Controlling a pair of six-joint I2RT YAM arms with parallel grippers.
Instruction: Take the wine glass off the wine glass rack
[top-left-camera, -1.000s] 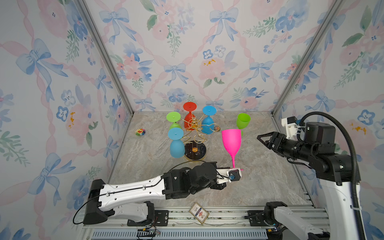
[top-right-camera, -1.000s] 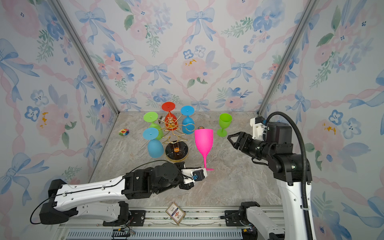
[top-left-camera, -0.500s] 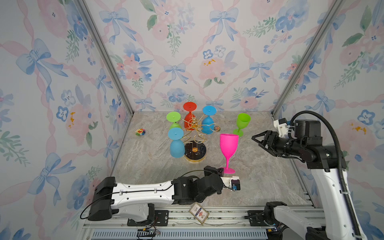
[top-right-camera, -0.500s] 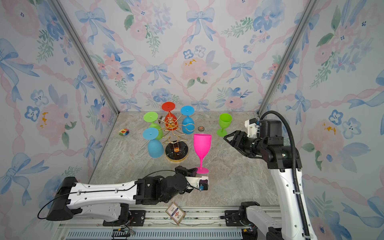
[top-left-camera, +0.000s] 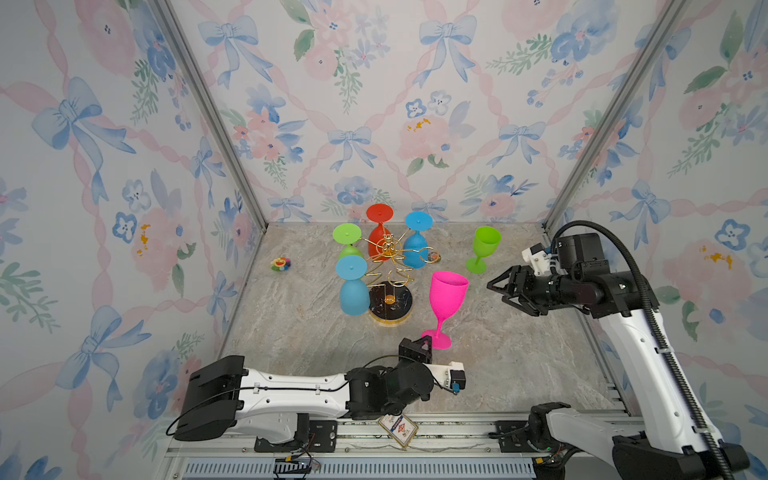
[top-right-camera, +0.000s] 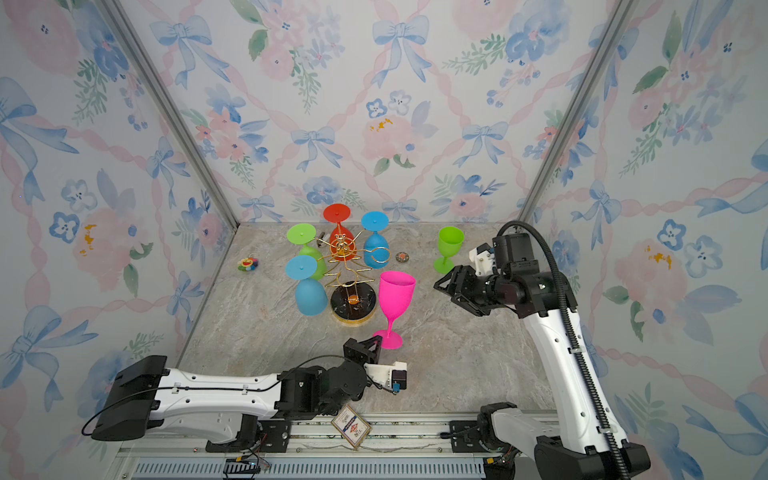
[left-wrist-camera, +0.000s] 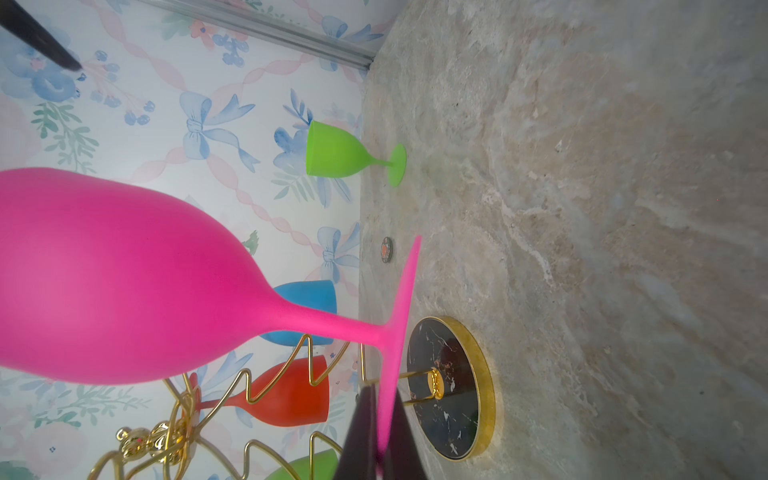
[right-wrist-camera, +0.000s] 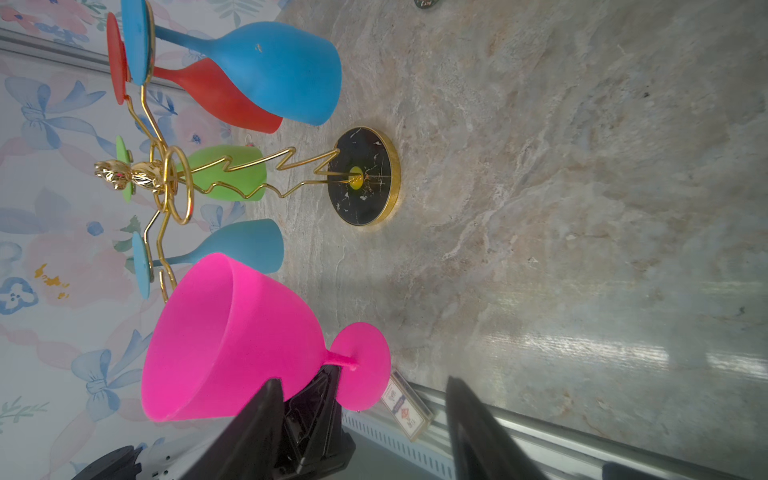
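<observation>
Glass (top-left-camera: 449, 297): pink, upright, off the rack (top-left-camera: 388, 266), just beside its base, near table (top-left-camera: 519, 365) front edge.
Left pincer (top-left-camera: 420, 345): pinching foot rim.
Right pincer (top-left-camera: 496, 291): spread, empty.
Handling: likely light, stiff, top-heavy; stem grips surest.

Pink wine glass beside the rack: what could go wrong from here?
1. The left end effector is shut on just the rim of the pink wine glass foot, so the tall glass could drop if it lets go.
2. The wine glass rack stands close beside it; a fall that way could hit the rack or its hanging glasses.
3. The right end effector hangs open near the bowl, and moving in could knock it.
</observation>
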